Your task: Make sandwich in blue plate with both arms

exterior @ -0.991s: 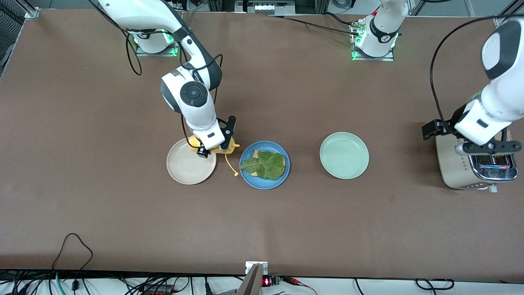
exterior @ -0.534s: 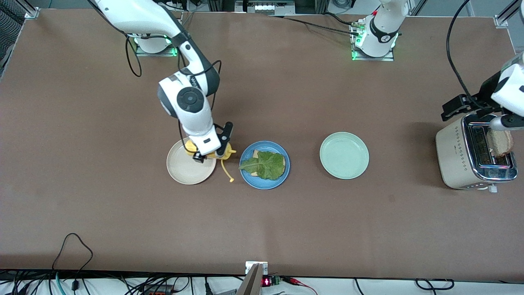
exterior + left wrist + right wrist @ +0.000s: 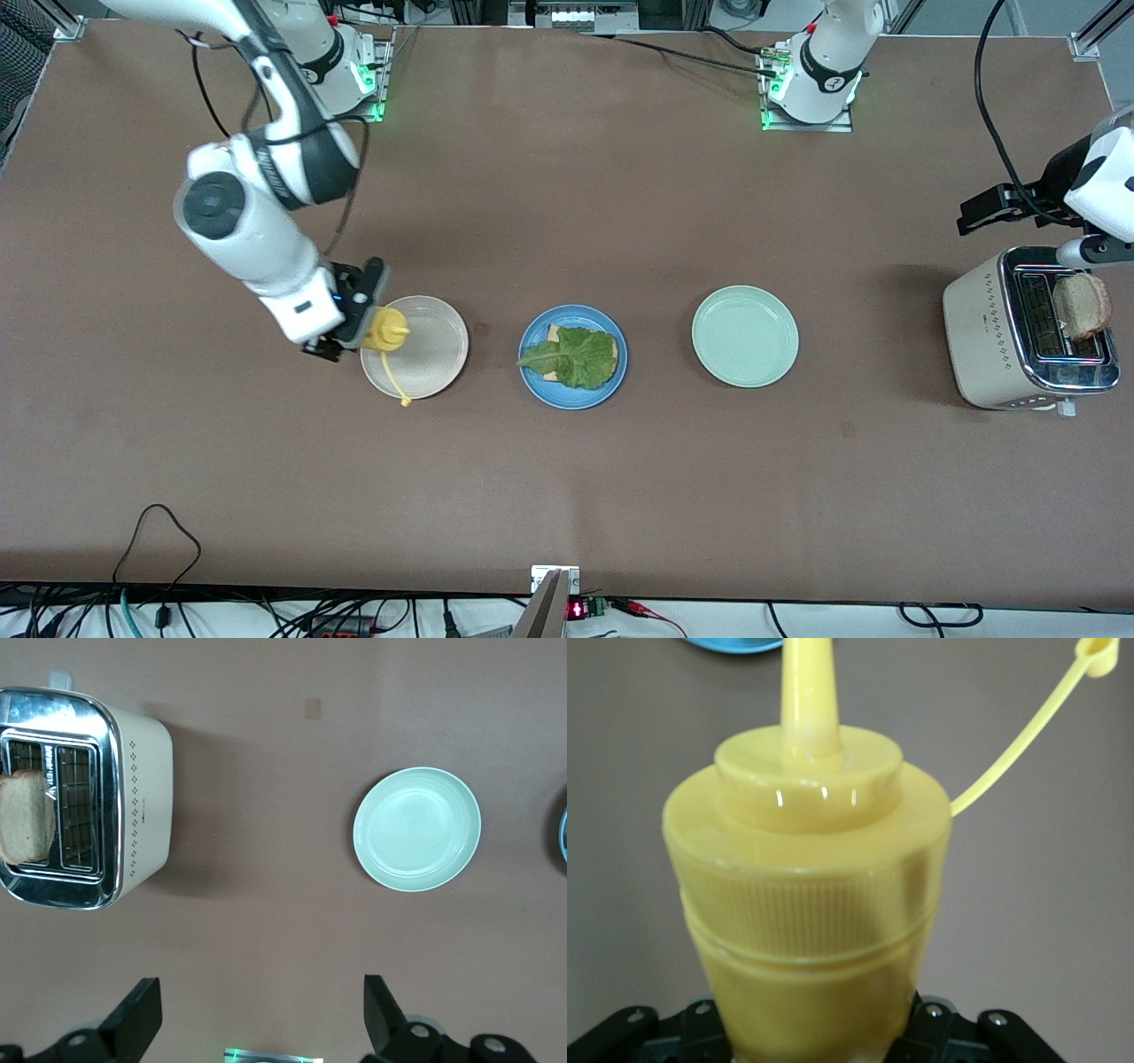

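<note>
- Front view: the right pincer, at the edge of the round beige plate, is clamped on a yellow plastic squeeze bottle whose cap dangles on a thin tether over that plate.
- The round sky-blue plate sits between the beige plate and a round pale green plate; it holds the half-built sandwich, a squarish slice of light brown bread under a ruffled green lettuce leaf.
- The beige and green plates carry no food.
- At the left arm's end of the brown tabletop stands a cream toaster with chrome top; a browned bread slice sticks up from its slot.
- The left arm's wrist hangs above the toaster; its open pincer can be seen here.
- Judgement: the bottom half is done and the top slice is the step in hand. The next move calls for the left arm to come down, grip the toasted slice, carry it over and lay it squarely on the lettuce.
- Left wrist view: the left pincer is spread wide and empty, high above bare tabletop between toaster and green plate; the slice stands in the slot.
- Right wrist view: the bottle fills the picture, nozzle uncapped, squeezed between the right pincer's jaws; a sliver of the blue plate shows.
</note>
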